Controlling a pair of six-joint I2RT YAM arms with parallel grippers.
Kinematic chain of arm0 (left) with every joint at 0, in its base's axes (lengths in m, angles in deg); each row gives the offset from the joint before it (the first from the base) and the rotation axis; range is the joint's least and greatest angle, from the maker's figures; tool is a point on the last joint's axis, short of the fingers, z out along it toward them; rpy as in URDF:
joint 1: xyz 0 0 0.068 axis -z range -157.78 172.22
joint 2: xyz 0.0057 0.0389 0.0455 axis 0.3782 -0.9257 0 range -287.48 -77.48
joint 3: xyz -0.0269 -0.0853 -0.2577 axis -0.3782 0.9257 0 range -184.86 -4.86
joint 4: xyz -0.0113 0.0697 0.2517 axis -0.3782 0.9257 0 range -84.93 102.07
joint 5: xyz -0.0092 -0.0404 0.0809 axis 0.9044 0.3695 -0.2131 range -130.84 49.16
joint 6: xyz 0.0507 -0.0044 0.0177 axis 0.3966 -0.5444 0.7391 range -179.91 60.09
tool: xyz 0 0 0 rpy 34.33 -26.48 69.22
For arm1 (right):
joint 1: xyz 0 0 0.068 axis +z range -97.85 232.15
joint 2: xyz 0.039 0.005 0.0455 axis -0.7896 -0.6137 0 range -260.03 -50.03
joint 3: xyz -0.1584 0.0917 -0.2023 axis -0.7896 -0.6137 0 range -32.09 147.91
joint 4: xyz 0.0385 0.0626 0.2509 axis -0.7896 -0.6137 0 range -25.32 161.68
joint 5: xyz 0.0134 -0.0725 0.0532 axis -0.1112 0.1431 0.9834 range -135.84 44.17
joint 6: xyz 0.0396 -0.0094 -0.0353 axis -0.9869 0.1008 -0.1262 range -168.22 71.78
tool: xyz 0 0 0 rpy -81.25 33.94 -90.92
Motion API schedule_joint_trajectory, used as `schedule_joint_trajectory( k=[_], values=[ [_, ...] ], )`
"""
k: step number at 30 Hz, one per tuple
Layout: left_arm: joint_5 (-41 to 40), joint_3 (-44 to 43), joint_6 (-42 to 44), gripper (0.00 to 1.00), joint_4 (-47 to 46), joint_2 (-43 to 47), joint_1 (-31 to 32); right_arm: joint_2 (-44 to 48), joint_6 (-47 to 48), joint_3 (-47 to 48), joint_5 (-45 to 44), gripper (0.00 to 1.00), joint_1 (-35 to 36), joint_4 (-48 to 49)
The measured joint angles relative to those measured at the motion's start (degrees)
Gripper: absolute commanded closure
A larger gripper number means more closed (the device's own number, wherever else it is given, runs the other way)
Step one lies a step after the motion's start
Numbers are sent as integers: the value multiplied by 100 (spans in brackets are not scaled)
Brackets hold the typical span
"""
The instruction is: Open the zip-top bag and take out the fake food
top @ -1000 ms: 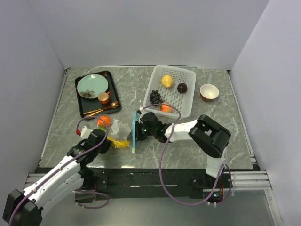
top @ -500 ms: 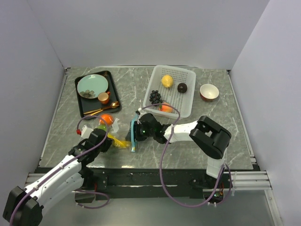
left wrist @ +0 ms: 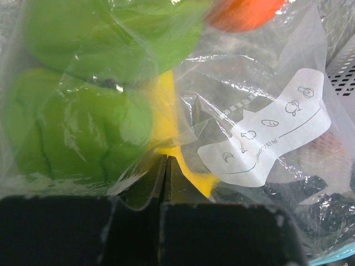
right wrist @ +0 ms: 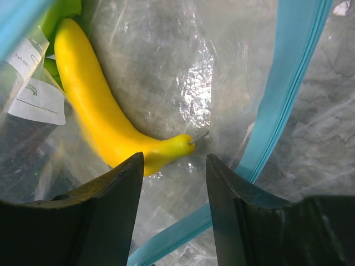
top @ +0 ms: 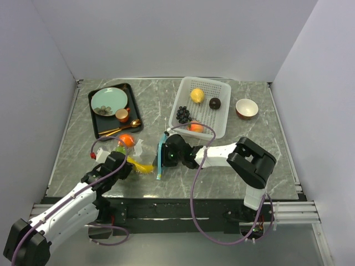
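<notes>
Marble counter [top: 249,160], near edge left of centre: your left gripper [left wrist: 166,166] is clamped on the bag's [top: 138,151] closed end, while your right gripper [right wrist: 174,160], jaws apart and empty at the mouth, is nearer the banana [right wrist: 94,105], which lies just ahead, stem toward it, long axis running away leftward.

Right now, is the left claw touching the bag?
Touching. The left wrist view shows the left claw shut, pinching plastic of the zip-top bag.

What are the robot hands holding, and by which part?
The left gripper pinches the zip-top bag by its clear plastic, away from the teal zipper. The right gripper is open, holding nothing.
</notes>
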State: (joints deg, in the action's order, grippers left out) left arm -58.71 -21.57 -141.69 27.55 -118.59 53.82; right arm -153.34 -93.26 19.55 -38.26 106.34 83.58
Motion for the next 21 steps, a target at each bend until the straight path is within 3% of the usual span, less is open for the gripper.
schedule_joint_trajectory(
  k=[9,15,21],
  values=[
    [13,0,-4,99,-2,-4,0,-50,-234,13,269,47,-50,74],
    [17,13,-17,99,-33,-4,-2,-223,-531,26,516,59,-155,341],
    [7,13,-17,99,-11,-4,-2,-234,-802,-81,568,62,-278,627]
  ],
)
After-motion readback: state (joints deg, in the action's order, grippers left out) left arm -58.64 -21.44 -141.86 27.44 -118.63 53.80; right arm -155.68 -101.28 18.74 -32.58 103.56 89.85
